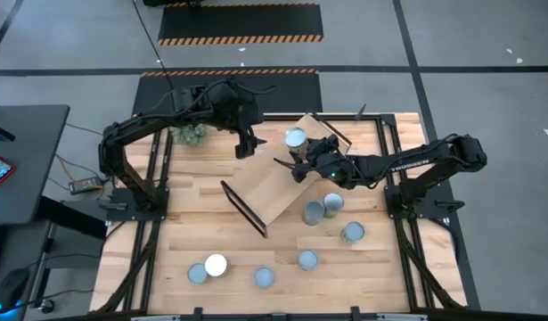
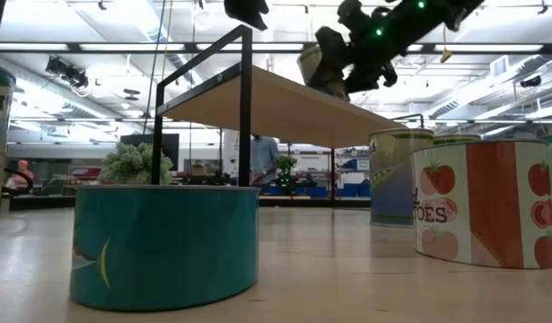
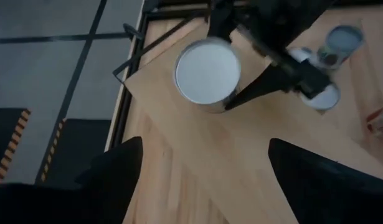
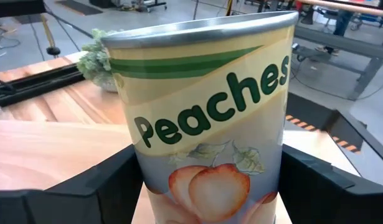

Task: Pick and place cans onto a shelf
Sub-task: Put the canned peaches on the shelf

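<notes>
while the right gripper is reaching over the far end of the shelf, its two fingers are clasping a peaches can between them, one dark finger pressing on each side of the label. seen from above, this can is sitting at the shelf's far end with its silvery top showing, and the left wrist view is showing its round pale top on the light wood board with the right arm's fingers around it. in the low view the can is showing at the board's upper surface, though whether its base is resting on the wood or hanging just above is not clear.

the left gripper is hovering above the shelf just beside the same end, its fingers spread apart and holding nothing.

seven other cans are standing on the tabletop: two touching each other just beside the shelf's right side, one a little nearer the front, one and another near the front edge, and a white-topped one with a grey-topped one standing against it. a green plant is sitting at the far left corner, under the left arm.
</notes>
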Robot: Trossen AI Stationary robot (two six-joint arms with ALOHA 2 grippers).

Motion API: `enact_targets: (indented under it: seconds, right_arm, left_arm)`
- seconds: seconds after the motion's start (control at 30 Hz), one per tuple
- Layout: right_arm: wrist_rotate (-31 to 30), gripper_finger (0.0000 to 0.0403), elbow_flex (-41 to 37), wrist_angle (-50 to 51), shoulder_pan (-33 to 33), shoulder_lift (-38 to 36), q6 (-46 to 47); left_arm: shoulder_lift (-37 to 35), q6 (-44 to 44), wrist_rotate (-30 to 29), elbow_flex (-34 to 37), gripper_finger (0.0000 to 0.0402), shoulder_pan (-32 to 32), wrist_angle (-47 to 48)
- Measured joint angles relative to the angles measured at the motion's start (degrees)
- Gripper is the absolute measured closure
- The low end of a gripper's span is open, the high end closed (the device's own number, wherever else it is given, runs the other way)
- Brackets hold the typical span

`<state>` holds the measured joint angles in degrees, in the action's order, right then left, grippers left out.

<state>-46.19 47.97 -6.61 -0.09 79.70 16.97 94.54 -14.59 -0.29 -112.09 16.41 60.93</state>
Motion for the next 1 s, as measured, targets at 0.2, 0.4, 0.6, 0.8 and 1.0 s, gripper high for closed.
enact_targets:
  seconds: [0.2,0.4,0.6,0.8,1.0]
  right_arm:
    - [-0.1,0.0082,-3.95,-4.76,-2.9,-1.2,0.82]
    - [5.38,0.0082,-6.66,-10.83,-7.41,-0.72,-0.44]
    - [5.81,0.0077,-7.09,-11.7,-10.89,-0.19,-0.96]
    - [11.7,0.0056,-7.14,-11.84,-13.83,-0.13,-2.18]
    - [14.74,0.0031,-7.14,-11.21,-15.38,-0.06,-4.5]
  left_arm:
    - [0.15,-0.07,2.47,0.0,0.0079,0.91,0.3]
    - [0.15,0.16,2.44,0.0,0.0102,0.98,-2.98]
    - [0.15,0.39,1.91,0.0,0.0113,1.46,-2.85]
    - [0.15,-0.22,1.92,0.0,0.0114,1.41,-2.8]
    - [0.17,-1.53,1.8,0.0,0.0114,1.44,-2.8]
